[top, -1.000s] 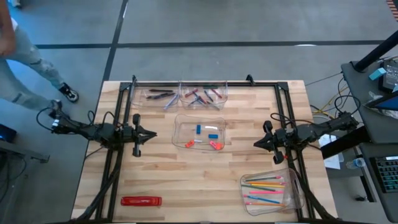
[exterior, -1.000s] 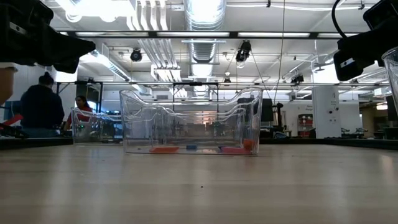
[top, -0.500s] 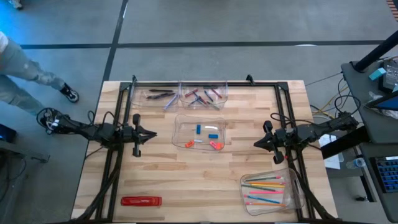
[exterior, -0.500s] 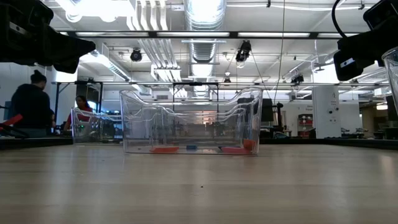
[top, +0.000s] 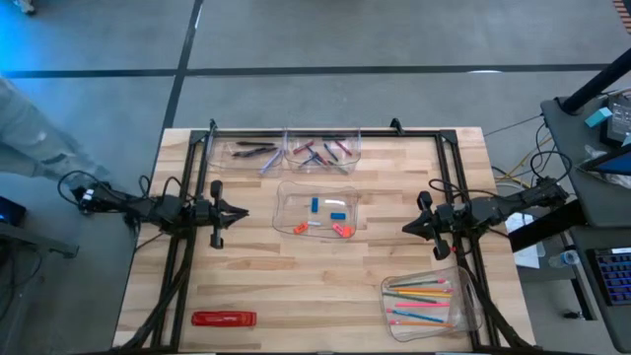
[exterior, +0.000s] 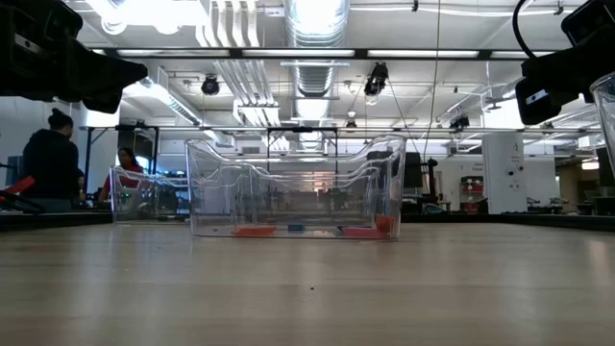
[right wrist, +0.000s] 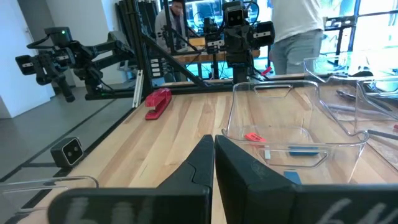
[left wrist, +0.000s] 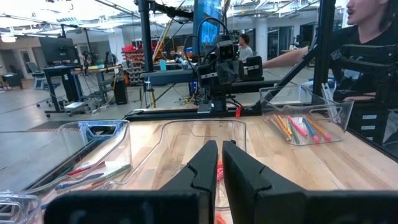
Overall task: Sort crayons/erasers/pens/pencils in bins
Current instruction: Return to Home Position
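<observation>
Four clear bins stand on the wooden table. The far-left bin holds dark pens. The one next to it holds crayons. The middle bin holds blue and red erasers. The near-right bin holds pencils. My left gripper hovers shut left of the middle bin, pointing level at it. My right gripper hovers shut to the right of that bin, also level. Neither holds anything.
A long red stapler lies near the table's front left corner. Black frame rails run along the far edge and both sides. Bare wood lies between the middle bin and the front edge. People stand in the room beyond the table.
A person beside the table's left side has walked off toward the picture's left edge. Both arms and all the bins have kept still.
</observation>
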